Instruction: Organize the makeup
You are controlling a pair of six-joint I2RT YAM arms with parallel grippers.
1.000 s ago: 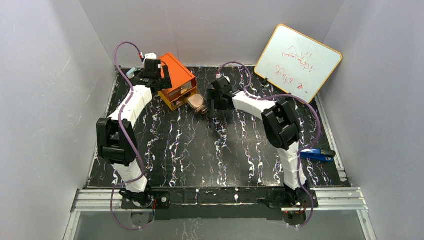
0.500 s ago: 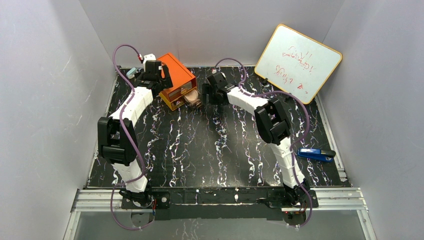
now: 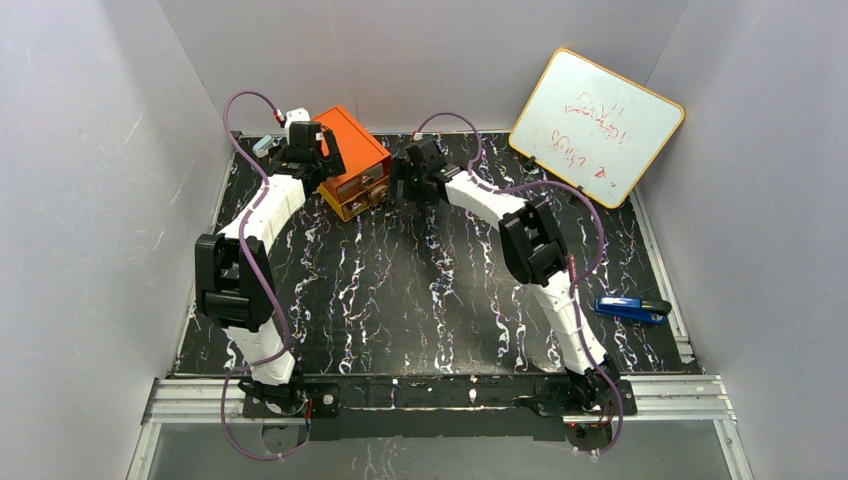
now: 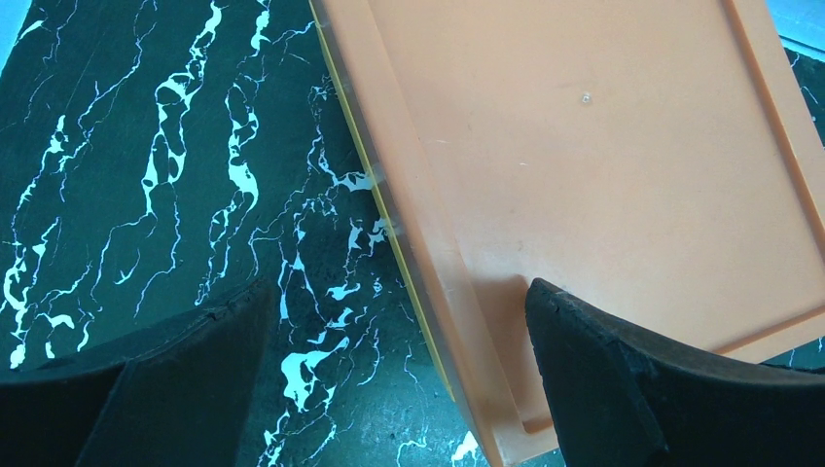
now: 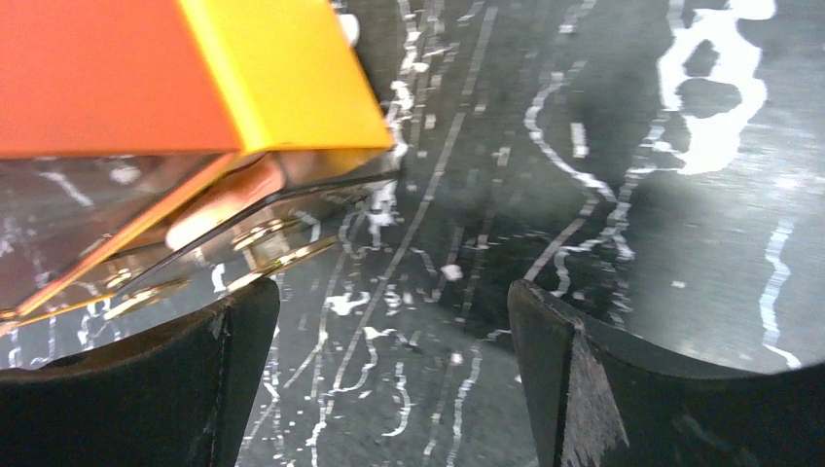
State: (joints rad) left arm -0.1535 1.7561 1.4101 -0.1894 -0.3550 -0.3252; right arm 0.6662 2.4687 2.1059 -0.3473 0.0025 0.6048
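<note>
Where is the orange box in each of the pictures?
Top view: the orange box sits at the back, left of the middle.
Left wrist: the orange box fills the upper right.
Right wrist: the orange box is in the upper left corner.
Shared landmark: the black table with white veins.

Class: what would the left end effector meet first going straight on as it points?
The left end effector would probably hit the orange drawer box top with one finger; the other hangs over the mat. Depth unclear.
</note>
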